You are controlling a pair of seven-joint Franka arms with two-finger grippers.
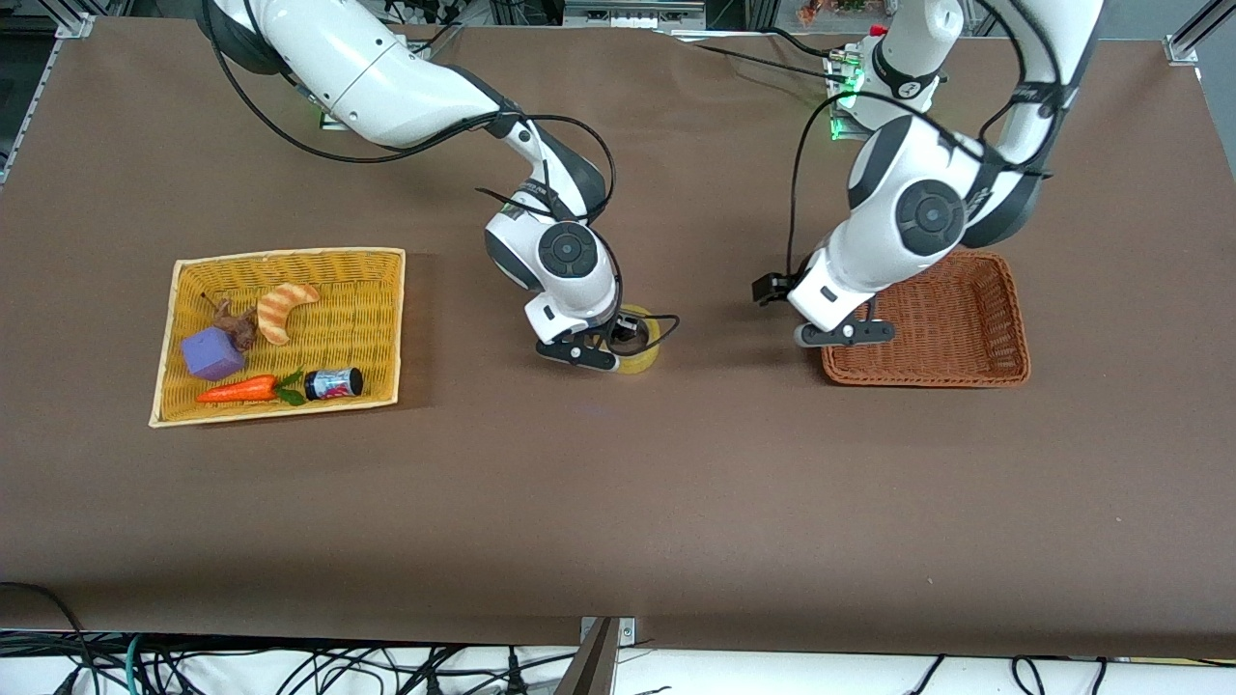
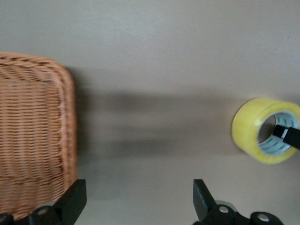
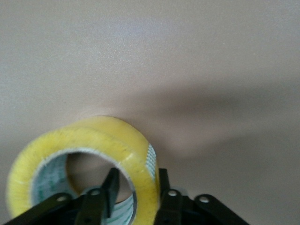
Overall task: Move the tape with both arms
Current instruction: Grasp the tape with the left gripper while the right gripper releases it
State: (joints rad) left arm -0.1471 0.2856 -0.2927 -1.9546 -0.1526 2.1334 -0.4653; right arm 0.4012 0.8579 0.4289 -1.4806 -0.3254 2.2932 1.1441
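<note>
The tape (image 1: 645,349), a yellow roll with a pale core, is low at the middle of the brown table. My right gripper (image 1: 621,342) is opening around the tape's wall. In the right wrist view one finger is inside the core and the other against the outside of the tape (image 3: 93,140), with the gripper (image 3: 137,185) around the wall. My left gripper (image 1: 843,333) is open and empty over the table, at the edge of the brown basket (image 1: 927,378) that faces the tape. In the left wrist view (image 2: 139,197) the tape (image 2: 248,126) shows apart from it.
A yellow basket (image 1: 290,256) toward the right arm's end holds a striped croissant toy (image 1: 285,309), a purple cube (image 1: 210,353), a carrot (image 1: 237,389) and a small dark jar (image 1: 335,383). The brown basket's rim (image 2: 65,93) lies beside my left gripper.
</note>
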